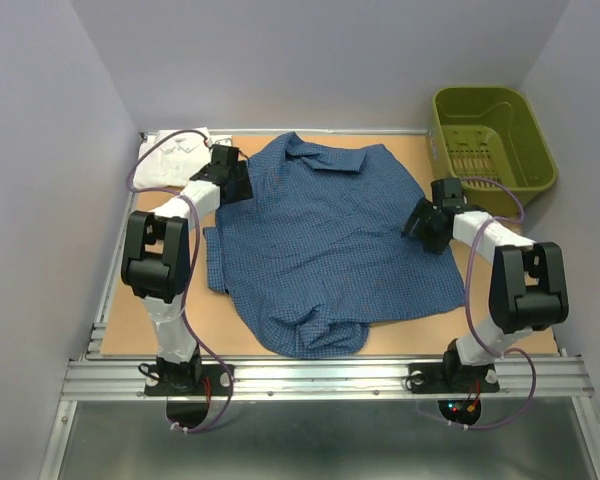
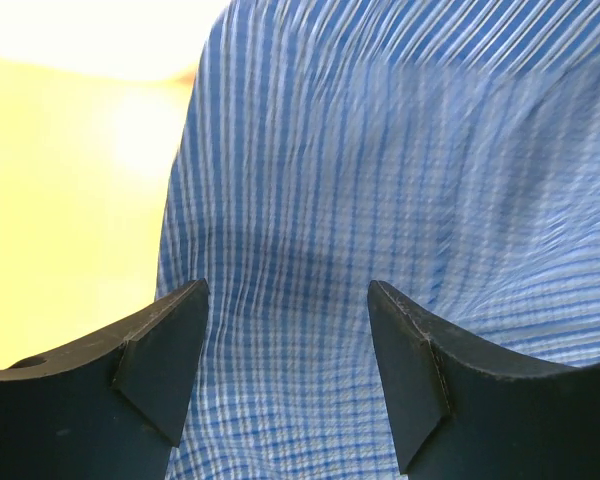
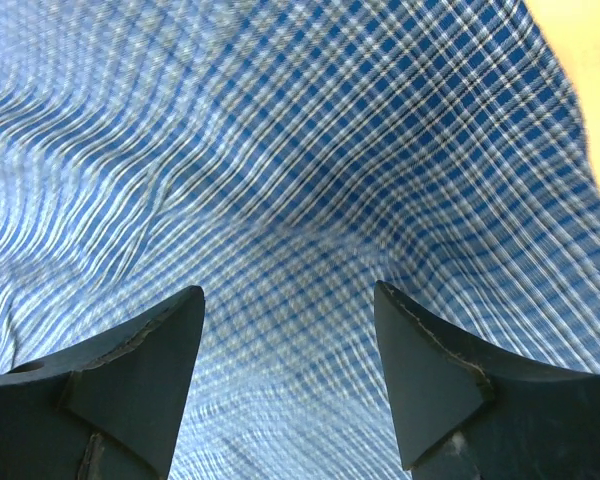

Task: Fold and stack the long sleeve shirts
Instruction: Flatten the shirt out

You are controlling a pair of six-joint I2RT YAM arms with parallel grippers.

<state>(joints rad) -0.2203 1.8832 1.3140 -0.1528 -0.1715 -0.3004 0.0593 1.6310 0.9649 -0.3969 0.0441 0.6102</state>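
Blue shirt (image 1: 325,245) spread; table (image 1: 230,335) shows left, right, front.

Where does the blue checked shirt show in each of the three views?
Top external: blue checked shirt spread over the table's middle, collar toward the far edge.
Left wrist: fills centre and right, behind the open left pincer; table at left.
Right wrist: fills nearly everything behind the open right pincer; table in the top right corner.
Shared landmark: the shirt's edge against the tan table.
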